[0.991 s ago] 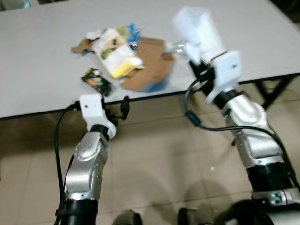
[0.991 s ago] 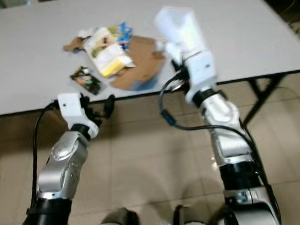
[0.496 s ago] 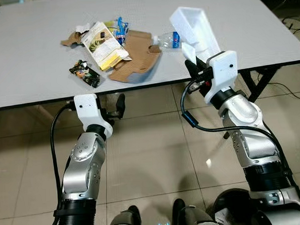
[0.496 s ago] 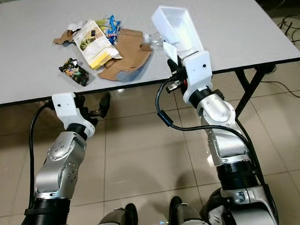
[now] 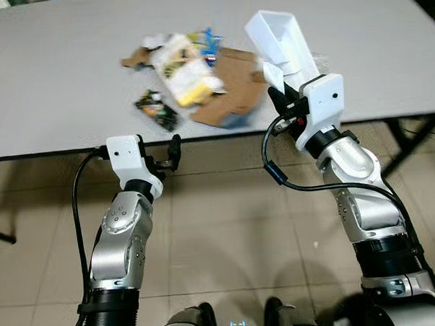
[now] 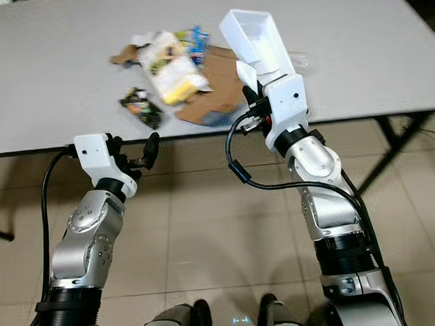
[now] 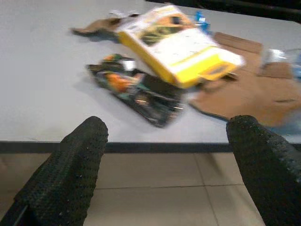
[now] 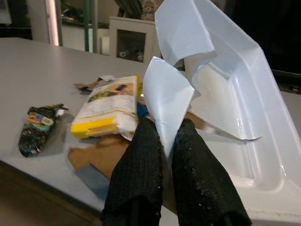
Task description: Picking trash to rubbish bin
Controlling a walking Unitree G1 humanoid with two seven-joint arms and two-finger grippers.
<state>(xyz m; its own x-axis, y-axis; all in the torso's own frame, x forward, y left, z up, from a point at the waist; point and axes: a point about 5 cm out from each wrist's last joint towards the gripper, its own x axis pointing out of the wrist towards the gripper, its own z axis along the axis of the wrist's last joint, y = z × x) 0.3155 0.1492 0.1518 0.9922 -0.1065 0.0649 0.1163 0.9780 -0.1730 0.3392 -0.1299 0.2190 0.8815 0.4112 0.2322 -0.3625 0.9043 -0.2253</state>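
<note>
At grey table (image 5: pixel 62 83) edge: right gripper (image 8: pixel 164 141) clamped on white plastic tray (image 5: pixel 281 41) flap, lifted clear for binning; left gripper (image 7: pixel 164 155) fingers spread, facing dark snack wrapper (image 7: pixel 136 89).

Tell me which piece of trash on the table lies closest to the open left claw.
The dark crumpled snack wrapper, lying nearest the table edge, directly ahead of the left claw; the yellow-and-white packet and brown cardboard lie farther back.

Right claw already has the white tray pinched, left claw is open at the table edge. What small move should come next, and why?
Probably ease the left claw forward over the table edge toward the dark snack wrapper. Its fingers are spread wide with nothing between them, and the wrapper lies nearest, straight ahead. The right claw is shut on the white tray, so it is occupied.
</note>
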